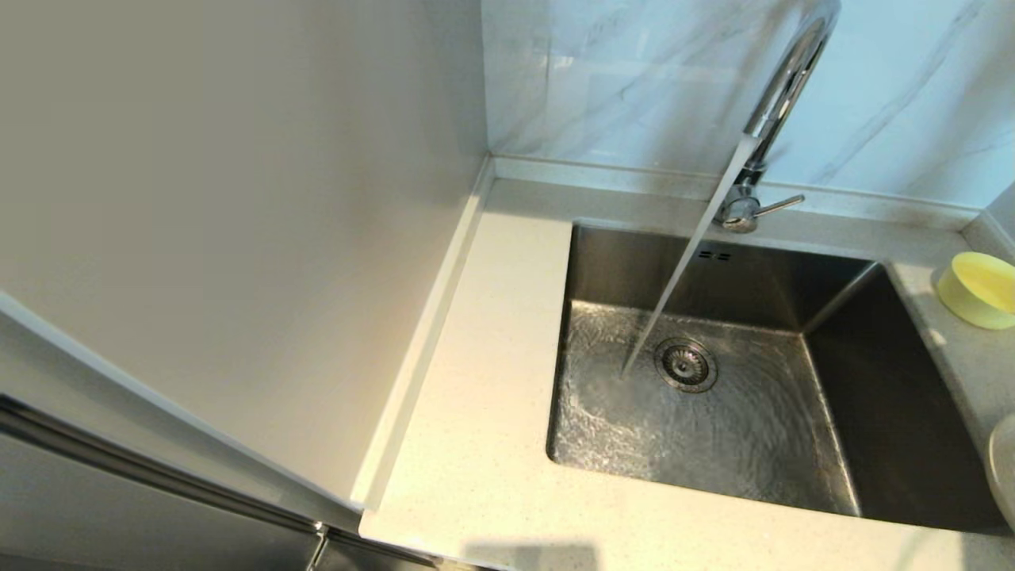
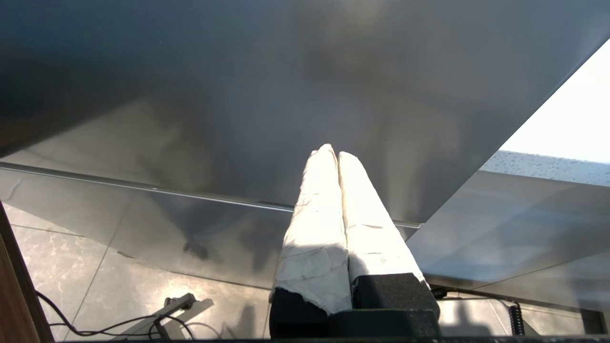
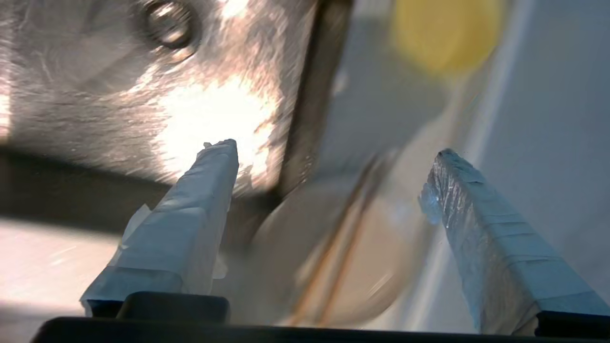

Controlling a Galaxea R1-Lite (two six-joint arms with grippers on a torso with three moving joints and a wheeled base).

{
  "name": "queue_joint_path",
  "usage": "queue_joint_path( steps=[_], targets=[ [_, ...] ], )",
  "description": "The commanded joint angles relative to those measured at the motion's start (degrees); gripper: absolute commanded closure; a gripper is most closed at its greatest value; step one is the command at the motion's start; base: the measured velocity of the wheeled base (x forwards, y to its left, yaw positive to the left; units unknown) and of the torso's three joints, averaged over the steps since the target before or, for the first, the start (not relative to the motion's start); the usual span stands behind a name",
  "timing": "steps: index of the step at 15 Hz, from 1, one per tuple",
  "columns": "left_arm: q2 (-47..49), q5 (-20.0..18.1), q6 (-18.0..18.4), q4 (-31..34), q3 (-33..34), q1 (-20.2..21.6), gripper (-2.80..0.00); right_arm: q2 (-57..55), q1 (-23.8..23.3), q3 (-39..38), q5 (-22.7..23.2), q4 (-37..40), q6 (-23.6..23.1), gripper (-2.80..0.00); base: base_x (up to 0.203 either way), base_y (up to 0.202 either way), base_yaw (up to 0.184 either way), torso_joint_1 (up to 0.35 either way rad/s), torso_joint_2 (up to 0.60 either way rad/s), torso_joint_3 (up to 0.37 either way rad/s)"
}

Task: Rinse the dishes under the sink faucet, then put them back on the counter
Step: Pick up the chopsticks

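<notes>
Water runs from the chrome sink faucet into the steel sink and lands beside the drain strainer. On the counter to the right of the basin stands the pale-yellow bowl. Nearer, the off-white plate shows only its edge in the head view. Brown chopsticks lie across the plate. My right gripper hovers open above the plate and chopsticks, holding nothing. My left gripper is parked shut and empty beside a grey cabinet front. Neither arm shows in the head view.
A tall pale cabinet side bounds the counter on the left. The grey-veined wall panel rises behind the faucet. The faucet's side lever points right. Cables lie on the floor under the left gripper.
</notes>
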State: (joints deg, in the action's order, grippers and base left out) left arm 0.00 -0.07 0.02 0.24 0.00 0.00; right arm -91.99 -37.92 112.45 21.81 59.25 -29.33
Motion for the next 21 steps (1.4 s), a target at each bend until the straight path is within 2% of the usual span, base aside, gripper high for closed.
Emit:
queue_joint_path(
  steps=[1,3,4,5,7,12,14,16,18,21],
  targets=[
    [0.0,0.0,0.0,0.0,0.0,0.0,0.0,6.3,-0.1,0.3,-0.3,14.2,8.8,-2.8,0.0,0.0,0.0,0.0,0.0,0.0],
    [0.0,0.0,0.0,0.0,0.0,0.0,0.0,6.8,0.0,0.4,-0.7,21.5,20.5,-2.8,0.0,0.0,0.0,0.0,0.0,0.0],
    [0.0,0.0,0.0,0.0,0.0,0.0,0.0,5.9,-0.1,0.3,-0.7,23.6,24.8,-2.8,0.0,0.0,0.0,0.0,0.0,0.0],
    [0.0,0.0,0.0,0.0,0.0,0.0,0.0,5.0,-0.5,0.1,-0.7,24.6,27.1,-2.8,0.0,0.0,0.0,0.0,0.0,0.0],
    [0.0,0.0,0.0,0.0,0.0,0.0,0.0,4.5,-2.0,-0.2,-0.7,25.0,26.7,-2.8,0.0,0.0,0.0,0.0,0.0,0.0],
    [0.0,0.0,0.0,0.0,0.0,0.0,0.0,5.4,-2.5,-0.7,-1.6,24.5,16.1,-2.8,0.0,0.0,0.0,0.0,0.0,0.0],
    [0.0,0.0,0.0,0.0,0.0,0.0,0.0,5.9,-4.2,-4.8,-3.0,23.1,9.9,-2.8,0.0,0.0,0.0,0.0,0.0,0.0],
    [0.0,0.0,0.0,0.0,0.0,0.0,0.0,6.0,-5.8,-14.0,-4.6,14.5,5.1,-2.8,0.0,0.0,0.0,0.0,0.0,0.0],
    [0.0,0.0,0.0,0.0,0.0,0.0,0.0,6.5,-7.3,-25.2,-5.7,0.1,0.4,-2.8,0.0,0.0,0.0,0.0,0.0,0.0],
    [0.0,0.0,0.0,0.0,0.0,0.0,0.0,6.4,-10.8,-35.9,-6.4,-8.6,-7.2,-2.8,0.0,0.0,0.0,0.0,0.0,0.0]
  ],
)
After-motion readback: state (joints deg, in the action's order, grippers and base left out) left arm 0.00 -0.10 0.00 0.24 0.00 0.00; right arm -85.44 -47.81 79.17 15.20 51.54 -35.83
